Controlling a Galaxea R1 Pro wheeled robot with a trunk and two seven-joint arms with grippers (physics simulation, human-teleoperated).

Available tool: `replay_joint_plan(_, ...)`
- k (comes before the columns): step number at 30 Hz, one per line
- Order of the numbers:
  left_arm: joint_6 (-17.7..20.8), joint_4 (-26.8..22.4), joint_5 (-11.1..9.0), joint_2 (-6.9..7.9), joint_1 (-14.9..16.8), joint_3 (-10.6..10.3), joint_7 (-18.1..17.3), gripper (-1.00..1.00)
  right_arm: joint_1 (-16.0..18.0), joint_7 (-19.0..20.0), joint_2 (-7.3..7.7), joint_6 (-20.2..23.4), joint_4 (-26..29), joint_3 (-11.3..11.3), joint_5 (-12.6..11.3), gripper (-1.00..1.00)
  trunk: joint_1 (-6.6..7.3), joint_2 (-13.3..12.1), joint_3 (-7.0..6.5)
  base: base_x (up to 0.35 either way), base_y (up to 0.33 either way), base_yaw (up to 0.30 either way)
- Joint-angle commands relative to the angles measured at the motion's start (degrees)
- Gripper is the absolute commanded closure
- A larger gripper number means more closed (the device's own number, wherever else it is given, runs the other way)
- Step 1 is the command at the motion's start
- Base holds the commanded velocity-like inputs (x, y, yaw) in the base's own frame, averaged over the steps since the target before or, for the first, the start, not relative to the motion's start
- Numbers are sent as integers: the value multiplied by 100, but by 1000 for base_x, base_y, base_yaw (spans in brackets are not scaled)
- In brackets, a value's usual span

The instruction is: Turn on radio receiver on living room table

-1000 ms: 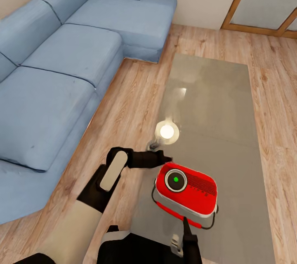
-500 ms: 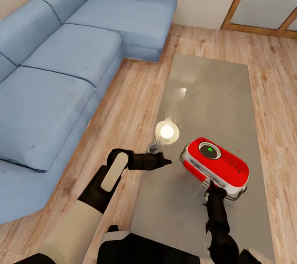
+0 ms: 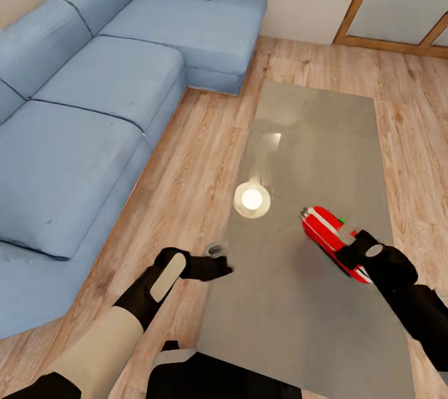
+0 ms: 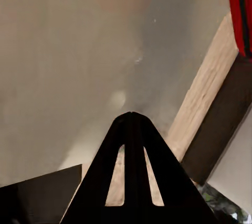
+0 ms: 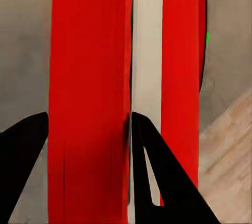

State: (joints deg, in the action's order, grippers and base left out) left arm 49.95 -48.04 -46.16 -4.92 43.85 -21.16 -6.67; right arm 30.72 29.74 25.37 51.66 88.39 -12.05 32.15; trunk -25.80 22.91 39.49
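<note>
**Radio receiver tilted on edge at the right gripper, on the coffee table**

The radio receiver [image 3: 328, 238] sits on the table [image 3: 311, 137], toward its right edge, at about 4 o'clock from the bright round reflection [image 3: 252, 199] on the glossy top. It is tipped up on edge, so its white-grey band and red sides face the head camera; a small green light shows at its far side. Whether it rests on the tabletop or is lifted clear of it cannot be told.

The right gripper [image 3: 356, 248] is at the radio's near end. In the right wrist view the two dark fingers [image 5: 157, 177] are spread, with the red body [image 5: 89, 98] lying between them; one finger lies against the white band. Actual clamping contact cannot be confirmed.

The left gripper [image 3: 218, 267] hovers over the table's left edge, at about 7 o'clock from the reflection and well apart from the radio. The left wrist view shows its fingertips [image 4: 131, 124] pressed together in a point, clenched on nothing, above the grey top.

The blue sofa [image 3: 93, 106] stands at 9 to 11 o'clock of the table, on light wood floor [image 3: 186, 162]. A wood-framed glass door [image 3: 404, 7] stands at 1 o'clock.
</note>
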Motion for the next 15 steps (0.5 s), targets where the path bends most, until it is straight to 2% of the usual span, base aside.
replay_joint_plan(1, -21, 62, 90, -5, 1, -56, 0, 100, 159, 519, 1, -40, 2, 300, 133, 100, 1, 1, 0, 0, 0, 0)
replay_joint_plan(3, -83, 144, 228, -23, 1, -120, -1, 100, 508, 1528, 21, -38, 3, 832, 134, 100, 1, 1, 0, 0, 0, 0)
replay_joint_plan(4, -261, 263, 266, -31, 1, -150, -1, 100, 781, 2135, 61, -30, 3, 1258, 127, 100, 1, 1, 0, 0, 0, 0)
replay_joint_plan(7, -408, 515, 281, -27, 1, -168, -8, 100, 965, 2644, 118, -12, 3, 1761, 90, 100, 1, 1, 0, 0, 0, 0)
replay_joint_plan(8, -434, 598, 284, -22, 1, -174, -9, 100, 995, 2881, 123, -1, 2, 2009, 62, 100, 1, 1, 0, 0, 0, 0)
replay_joint_plan(11, -445, 637, 285, -23, 1, -176, -9, 100, 1008, 3253, 122, 12, -3, 2311, -42, 100, 1, 1, 0, 0, 0, 0)
replay_joint_plan(13, -449, 648, 284, -25, 1, -177, -10, 100, 1012, 3474, 108, 15, -15, 2535, -207, 100, 1, 1, 0, 0, 0, 0)
replay_joint_plan(15, -455, 653, 283, -26, 1, -174, -10, 100, 1014, 3587, 74, -22, -73, 2731, -518, 100, 1, 1, 0, 0, 0, 0)
